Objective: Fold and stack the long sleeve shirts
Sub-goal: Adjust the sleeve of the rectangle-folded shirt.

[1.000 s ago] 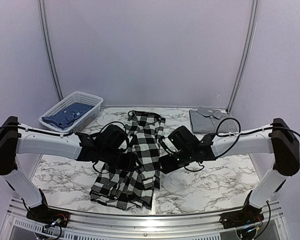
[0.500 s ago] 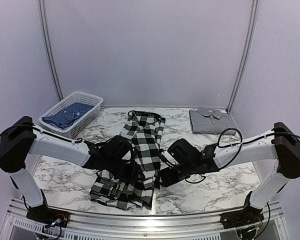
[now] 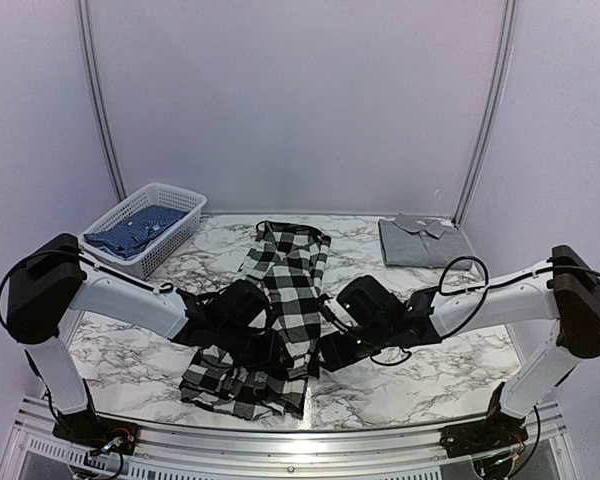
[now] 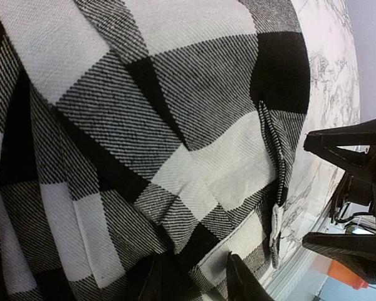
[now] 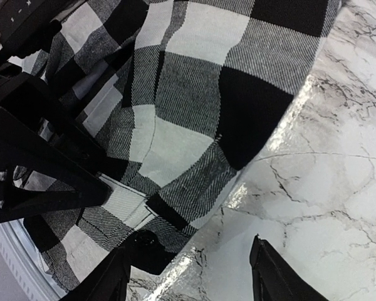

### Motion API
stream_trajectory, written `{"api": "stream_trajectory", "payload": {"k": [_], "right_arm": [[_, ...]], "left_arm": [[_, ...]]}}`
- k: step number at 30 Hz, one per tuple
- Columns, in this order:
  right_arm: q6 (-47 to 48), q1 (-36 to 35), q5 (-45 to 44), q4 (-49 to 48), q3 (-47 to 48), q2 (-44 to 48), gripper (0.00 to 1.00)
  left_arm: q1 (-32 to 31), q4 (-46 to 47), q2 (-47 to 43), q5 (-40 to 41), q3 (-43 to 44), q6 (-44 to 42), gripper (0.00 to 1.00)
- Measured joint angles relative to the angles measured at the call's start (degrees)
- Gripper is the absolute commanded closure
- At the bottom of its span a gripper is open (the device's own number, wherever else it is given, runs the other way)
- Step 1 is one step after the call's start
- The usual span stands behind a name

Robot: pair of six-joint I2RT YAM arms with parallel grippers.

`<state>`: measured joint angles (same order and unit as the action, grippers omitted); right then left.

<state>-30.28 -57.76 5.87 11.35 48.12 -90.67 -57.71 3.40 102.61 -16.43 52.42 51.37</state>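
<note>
One checked shirt (image 3: 280, 290), one grey shirt (image 3: 420, 242), one white basket (image 3: 176, 240)

Soft, even light is filling the overhead view, leaving only faint shadows on the marble table (image 3: 430, 370); wall posts (image 3: 98, 100) are bowing toward the edges; glare is streaking it beside the shirt (image 5: 194, 81); its weave is showing crisp up close.

In the top view the left gripper (image 3: 265, 345) is lost against the dark squares of the black-and-white checked cloth shirt (image 3: 295, 260), so a grip cannot be told, and in the left wrist view its fingers (image 4: 240, 283) are cut off by the bottom edge. The blue cloth (image 3: 130, 230) in the white plastic basket (image 3: 166, 246) at far left is half hidden by its wall and too small to name.
</note>
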Motion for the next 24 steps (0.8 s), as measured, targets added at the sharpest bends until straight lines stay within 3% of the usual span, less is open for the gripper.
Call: {"api": "stream_trajectory", "payload": {"k": [11,17,24], "right_arm": [[0.13,0.00,-2.49,0.26,0.00,0.39,0.39],[0.33,0.02,-3.52,0.94,0.15,0.39,0.39],[0.96,0.57,-4.20,2.60,1.53,0.85,0.39]], "left_arm": [[-0.48,3.74,0.76,-2.03,-0.20,3.78,0.79],[-0.48,4.17,1.03,-2.71,-0.37,4.92,1.00],[-0.26,2.84,-0.68,-2.62,-0.39,5.05,1.00]]}}
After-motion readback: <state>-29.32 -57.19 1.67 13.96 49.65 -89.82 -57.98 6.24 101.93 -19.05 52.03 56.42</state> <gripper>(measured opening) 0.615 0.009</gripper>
